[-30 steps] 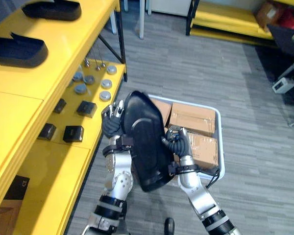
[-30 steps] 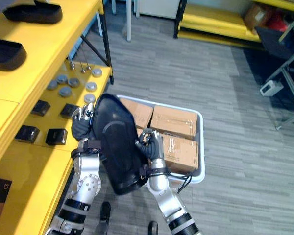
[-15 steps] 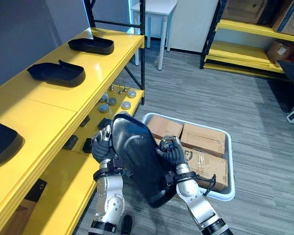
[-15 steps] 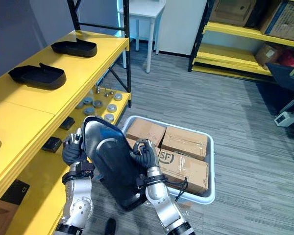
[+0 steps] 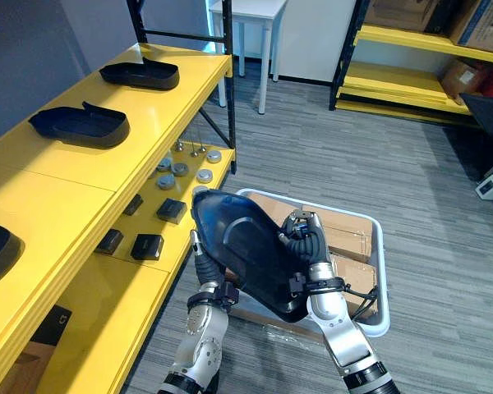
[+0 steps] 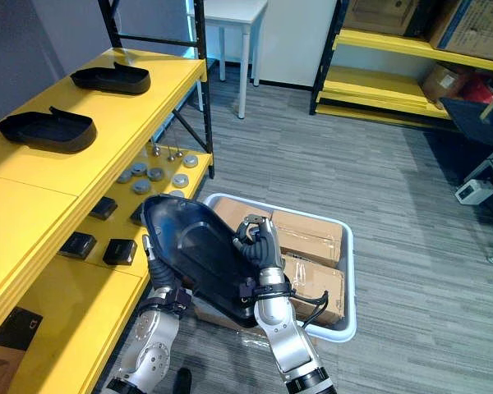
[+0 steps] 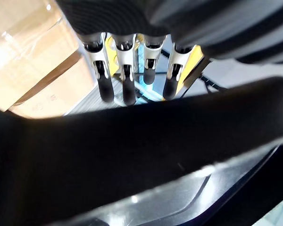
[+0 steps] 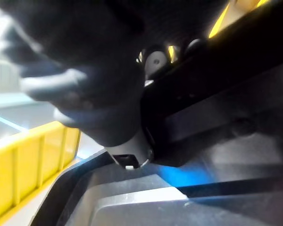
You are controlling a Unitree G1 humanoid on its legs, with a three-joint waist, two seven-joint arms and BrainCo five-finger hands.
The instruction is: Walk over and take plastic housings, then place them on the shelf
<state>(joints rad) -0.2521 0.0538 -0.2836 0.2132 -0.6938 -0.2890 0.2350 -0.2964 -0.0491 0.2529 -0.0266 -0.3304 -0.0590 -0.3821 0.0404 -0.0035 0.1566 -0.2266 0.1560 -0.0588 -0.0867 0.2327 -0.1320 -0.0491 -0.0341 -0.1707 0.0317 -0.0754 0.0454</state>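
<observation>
Housing [image 5: 245,246], black, tilted: right hand [image 5: 306,240] curled over its rim, left hand [image 7: 127,82] straight-fingered under it. Yellow shelf [image 5: 82,176] at left; white bin [image 5: 379,246] of boxes [image 5: 349,234] below.

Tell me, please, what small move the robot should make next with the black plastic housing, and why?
Probably lift the black plastic housing leftward onto the yellow shelf. The right hand is curled on its edge and the left hand braces the opposite side with straight fingers, above the white bin of cardboard boxes; bare shelf surface lies nearby.
</observation>
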